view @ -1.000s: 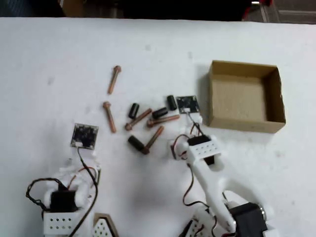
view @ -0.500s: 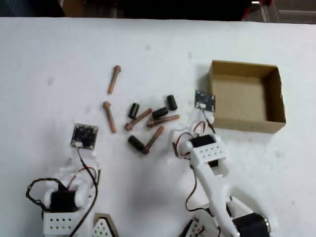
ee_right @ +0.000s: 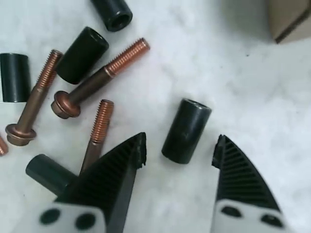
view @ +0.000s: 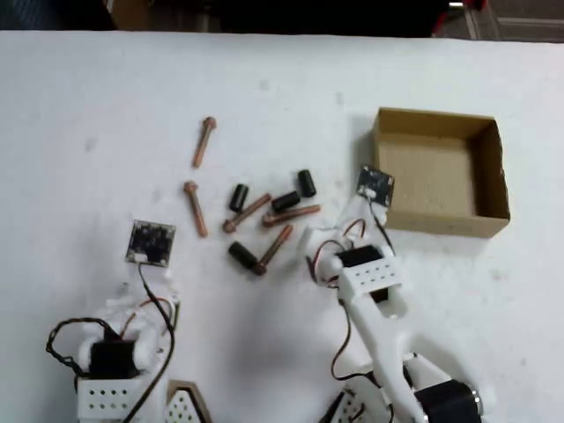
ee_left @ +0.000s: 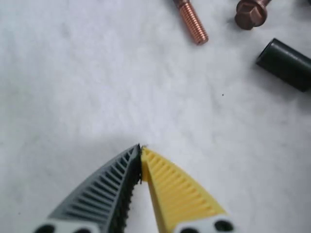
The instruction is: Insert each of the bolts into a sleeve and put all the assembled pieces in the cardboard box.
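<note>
While the white table [view: 88, 97] carries everything, the biggest thing on it is the cardboard box [view: 436, 220], which stands open-topped at the right, toward the far side. The right arm [view: 379, 300] stretches from the near edge up to the box's near-left corner. The left arm [view: 110, 370] sits folded at the near left.

The right gripper [ee_right: 178, 145] hangs over the table with its two black fingers spread wide. One black sleeve [ee_right: 186, 130] lies on its side between them, touching neither finger, just left of the box and right of the other loose parts. The left gripper [ee_left: 141, 149] has its grey and yellow fingers pressed tip to tip with nothing between them. It is above bare table, on the near-left side of the scattered parts.

Five copper bolts [view: 291, 214] lie flat around the middle of the table. Two of them lie apart at the far left of the group, and three lie close together among the sleeves [view: 238, 196]. Four of these short black sleeves show from above, all loose and none with a bolt inside. In the right wrist view one long bolt [ee_right: 99, 77] lies right against a sleeve [ee_right: 82, 54]. The left wrist view shows a threaded bolt end [ee_left: 192, 22], a bolt head [ee_left: 250, 12] and one sleeve [ee_left: 286, 63], all well apart from the closed fingers.
</note>
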